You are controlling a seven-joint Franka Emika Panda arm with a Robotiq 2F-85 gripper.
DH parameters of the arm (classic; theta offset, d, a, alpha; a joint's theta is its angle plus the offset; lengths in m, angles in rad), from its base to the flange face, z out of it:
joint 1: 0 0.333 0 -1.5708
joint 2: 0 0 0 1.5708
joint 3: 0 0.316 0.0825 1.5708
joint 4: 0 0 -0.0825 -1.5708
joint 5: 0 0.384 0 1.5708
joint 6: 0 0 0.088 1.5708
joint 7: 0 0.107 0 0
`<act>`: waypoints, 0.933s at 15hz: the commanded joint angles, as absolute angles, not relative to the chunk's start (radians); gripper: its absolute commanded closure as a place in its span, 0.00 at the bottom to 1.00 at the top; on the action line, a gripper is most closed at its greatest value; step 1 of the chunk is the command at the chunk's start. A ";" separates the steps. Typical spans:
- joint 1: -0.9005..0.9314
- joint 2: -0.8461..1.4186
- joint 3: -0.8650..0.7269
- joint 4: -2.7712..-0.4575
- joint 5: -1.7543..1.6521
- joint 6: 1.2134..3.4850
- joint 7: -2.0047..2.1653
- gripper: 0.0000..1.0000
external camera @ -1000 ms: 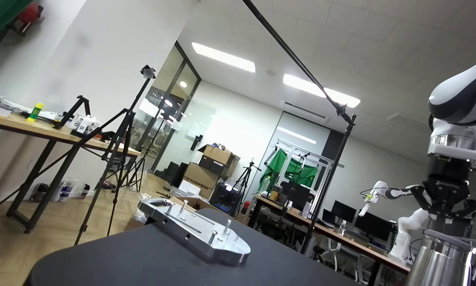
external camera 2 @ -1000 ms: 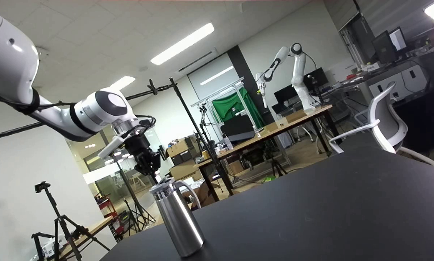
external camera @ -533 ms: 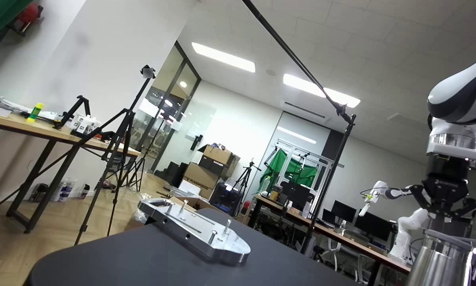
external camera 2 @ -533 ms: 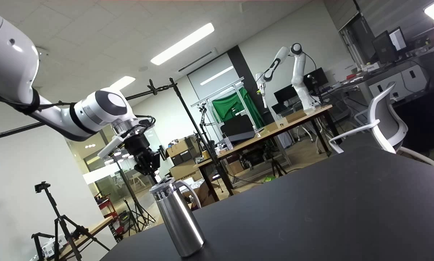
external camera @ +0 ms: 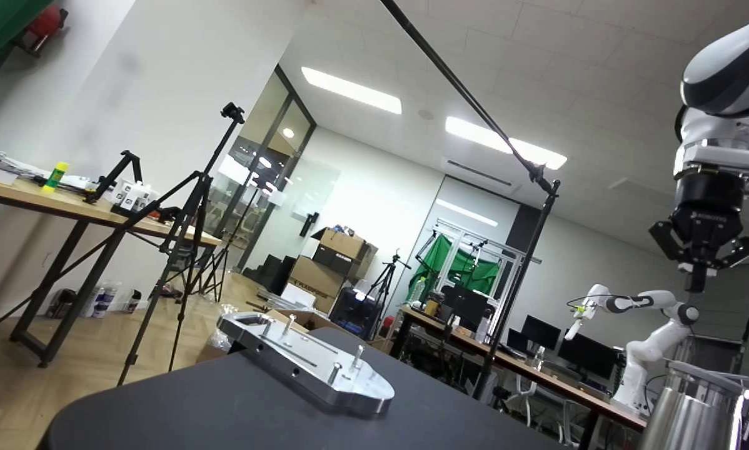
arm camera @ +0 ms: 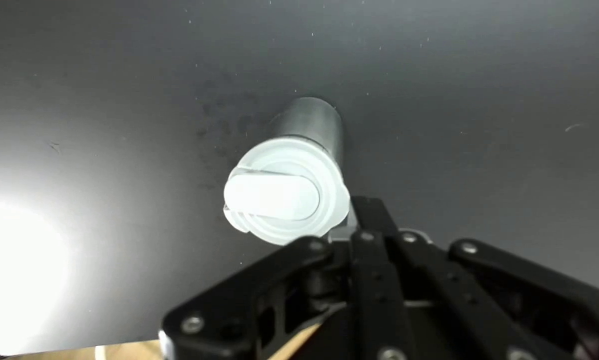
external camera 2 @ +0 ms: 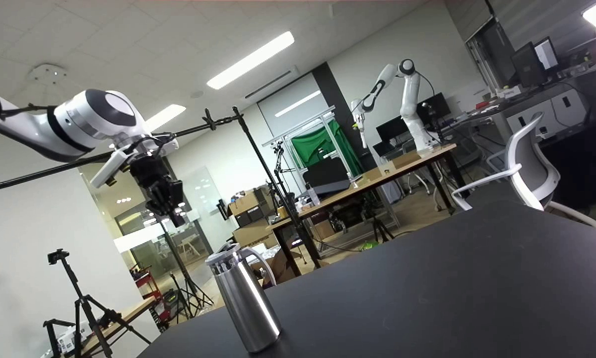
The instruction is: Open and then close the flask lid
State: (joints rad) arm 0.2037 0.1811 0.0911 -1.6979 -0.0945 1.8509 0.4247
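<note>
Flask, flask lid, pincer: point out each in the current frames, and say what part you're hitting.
Flask (external camera 2: 247,304): an exterior view, mid-height on the steel body.
Flask lid (arm camera: 285,192): wrist view, middle of the top face.
Pincer (external camera: 697,279): an exterior view, where the shut fingertips meet.

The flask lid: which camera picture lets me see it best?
The wrist view: it looks down on the flask lid, so nearly the whole round top shows, including an oblong piece, though that is washed out. Both exterior views show the flask lid from the side, as a low cap on the flask.
</note>
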 commanded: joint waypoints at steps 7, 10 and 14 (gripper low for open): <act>0.162 0.224 0.107 -1.799 0.130 1.598 0.360 0.27; 0.151 0.301 0.104 -1.772 0.191 1.479 0.358 0.07; 0.160 0.306 0.100 -1.798 0.177 1.514 0.350 0.07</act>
State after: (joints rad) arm 0.1542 0.3053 0.1067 -1.8007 0.1761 1.5174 0.3504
